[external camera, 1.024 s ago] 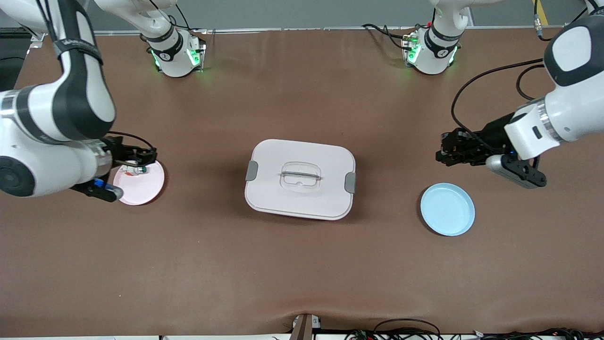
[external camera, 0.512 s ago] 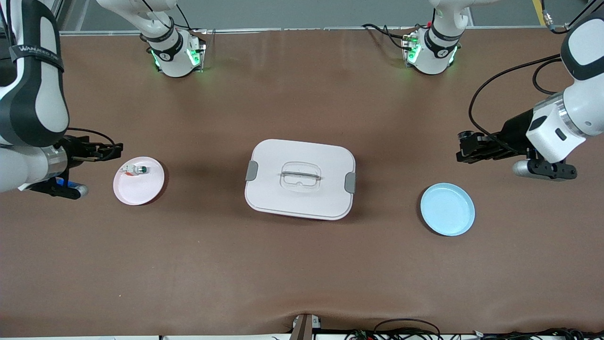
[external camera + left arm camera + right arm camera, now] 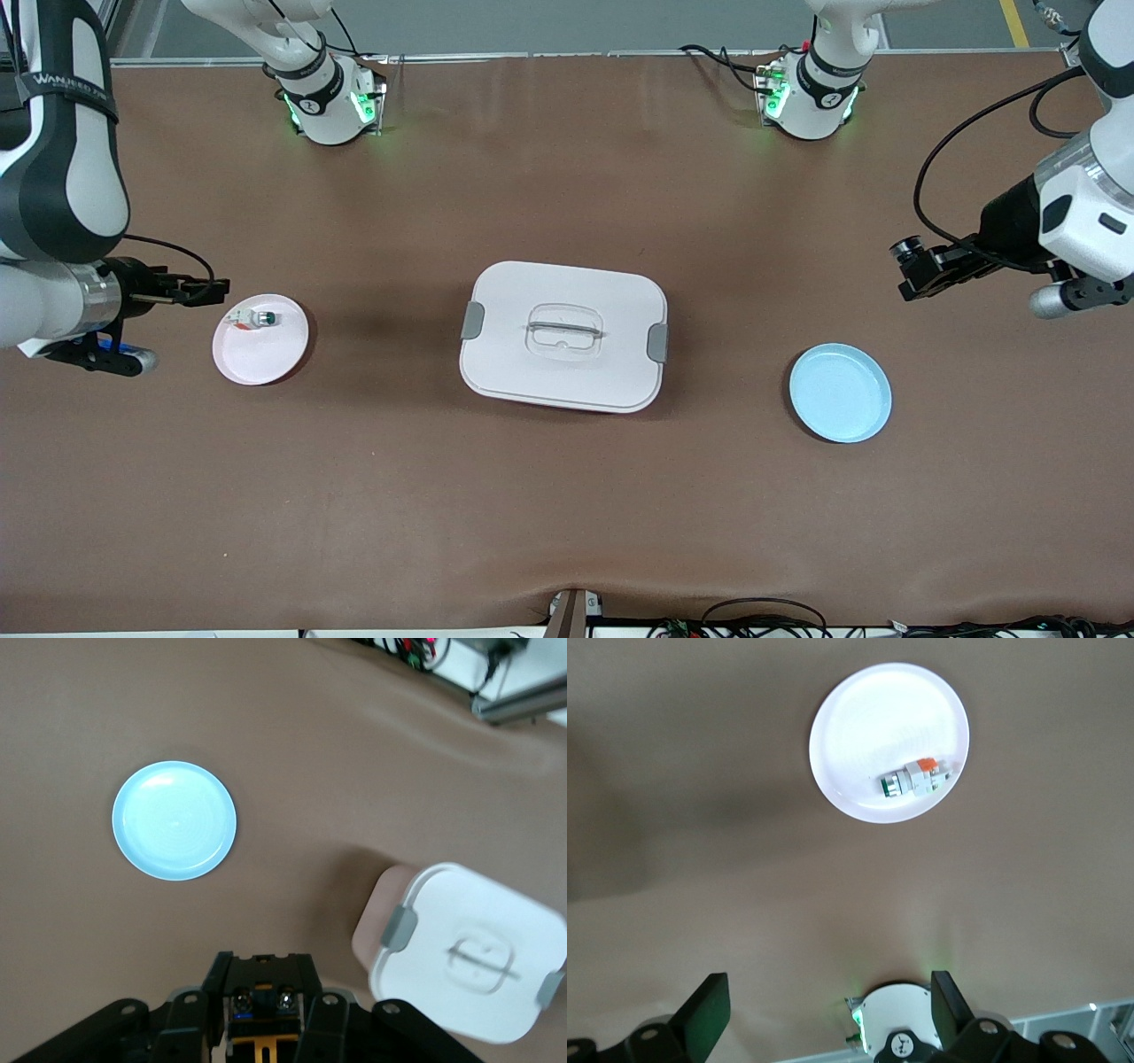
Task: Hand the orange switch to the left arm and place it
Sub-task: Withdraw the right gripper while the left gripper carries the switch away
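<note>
The orange switch is between my left gripper's jaws. The white box [image 3: 611,292] with grey clips stands mid-table, and shows in the left wrist view [image 3: 443,912] too. My right gripper [image 3: 215,288] hangs open and empty over bare table beside the pink plate [image 3: 266,359], toward the right arm's end; its dark fingers [image 3: 709,1008] frame the wrist view. A white-and-clear part with a green cap [image 3: 257,317] lies on that plate [image 3: 859,744]. My left gripper [image 3: 907,275] is shut on the switch, up over the table toward the left arm's end.
An empty light-blue plate [image 3: 840,392] lies on the brown table between the box and the left arm's end, nearer the front camera than the left gripper. Both arm bases [image 3: 330,102] stand along the table's back edge. Cables run along the front edge.
My right gripper has drawn back off the pink plate toward the right arm's end, leaving the green-capped part on it. My left gripper has pulled away toward the left arm's end.
</note>
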Tool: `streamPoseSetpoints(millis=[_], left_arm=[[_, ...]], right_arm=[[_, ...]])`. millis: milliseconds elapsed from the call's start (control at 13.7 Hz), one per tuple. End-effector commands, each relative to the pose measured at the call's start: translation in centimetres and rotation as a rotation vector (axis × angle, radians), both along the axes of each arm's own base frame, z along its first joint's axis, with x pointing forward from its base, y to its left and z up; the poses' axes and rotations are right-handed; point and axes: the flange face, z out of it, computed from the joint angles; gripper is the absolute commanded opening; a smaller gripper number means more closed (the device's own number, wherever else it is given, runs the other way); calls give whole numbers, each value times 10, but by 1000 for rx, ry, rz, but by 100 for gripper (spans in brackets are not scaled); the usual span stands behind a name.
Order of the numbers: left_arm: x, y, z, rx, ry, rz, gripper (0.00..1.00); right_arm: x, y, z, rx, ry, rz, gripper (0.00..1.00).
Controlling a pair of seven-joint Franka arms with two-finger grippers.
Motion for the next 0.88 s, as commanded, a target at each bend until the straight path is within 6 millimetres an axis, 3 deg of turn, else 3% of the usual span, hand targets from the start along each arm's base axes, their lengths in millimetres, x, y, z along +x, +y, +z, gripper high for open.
streamPoseSetpoints(millis=[0,146,366,439,804], left_arm=[[0,0,5,13,28,117,0],[2,4,4,3,54,234,0],[7,10,-6,-19,137,549,0],[11,10,-17,-20,176,646,0],[18,19,-37,57,189,767,0]], right_arm=[[-14,0,11,-2,-39,13,100],[-20,0,17,-3,-63,12,100],[-30,5,19,-6,-115,21,100],[-29,5,21,-8,-118,22,100],[-27,1,37,-11,-146,15,100]])
